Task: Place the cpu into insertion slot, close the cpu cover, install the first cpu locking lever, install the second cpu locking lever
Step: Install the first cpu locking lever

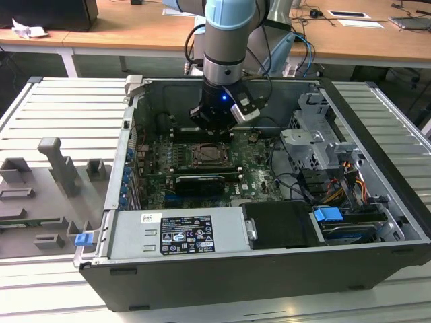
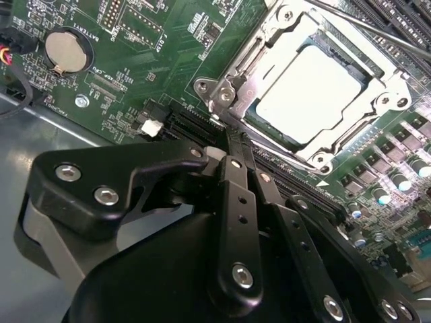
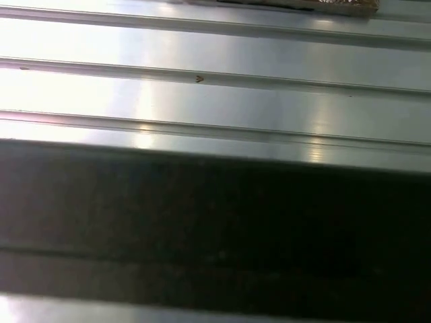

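In the second wrist view the pale cpu lies flat in the insertion slot on the green board. The silver cpu cover is down around it, framing its face. A thin metal lever rod runs past the socket's far side. My gripper has its black fingers drawn together, tips just off the socket's corner screw; nothing shows between them. In the exterior view my gripper hangs inside the open computer case, just behind the insertion slot.
A coin battery sits on the board beside the gripper. Black memory slots run in front of the socket. A drive cage with cables fills the case's right, a power supply its front. Grey fixtures stand on the ribbed table.
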`<action>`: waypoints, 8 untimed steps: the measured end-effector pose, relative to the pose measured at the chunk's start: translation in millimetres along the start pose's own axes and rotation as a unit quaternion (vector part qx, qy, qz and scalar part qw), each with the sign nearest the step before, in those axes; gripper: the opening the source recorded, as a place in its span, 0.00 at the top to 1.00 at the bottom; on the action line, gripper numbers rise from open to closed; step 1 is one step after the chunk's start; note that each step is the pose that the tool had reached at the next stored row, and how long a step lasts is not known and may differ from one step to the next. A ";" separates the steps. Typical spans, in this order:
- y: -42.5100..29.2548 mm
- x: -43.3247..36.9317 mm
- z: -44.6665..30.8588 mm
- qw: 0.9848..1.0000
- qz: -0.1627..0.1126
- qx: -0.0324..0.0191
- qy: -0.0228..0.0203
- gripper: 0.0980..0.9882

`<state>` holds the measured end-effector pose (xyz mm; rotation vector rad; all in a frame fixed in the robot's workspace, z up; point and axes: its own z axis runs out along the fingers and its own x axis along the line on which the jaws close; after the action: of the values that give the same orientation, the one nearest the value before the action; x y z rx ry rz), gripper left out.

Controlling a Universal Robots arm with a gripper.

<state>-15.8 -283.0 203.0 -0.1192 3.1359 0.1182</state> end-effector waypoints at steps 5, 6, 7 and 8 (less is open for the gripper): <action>0.0 0.1 -0.4 1.000 0.000 0.000 0.000 0.99; 0.0 0.1 -0.5 1.000 0.000 0.000 0.000 0.99; -0.1 0.0 -0.5 1.000 0.000 0.000 0.000 0.99; -0.1 0.1 -0.5 1.000 0.000 0.000 0.000 0.99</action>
<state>-15.9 -283.1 203.5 -0.1189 3.1362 0.1180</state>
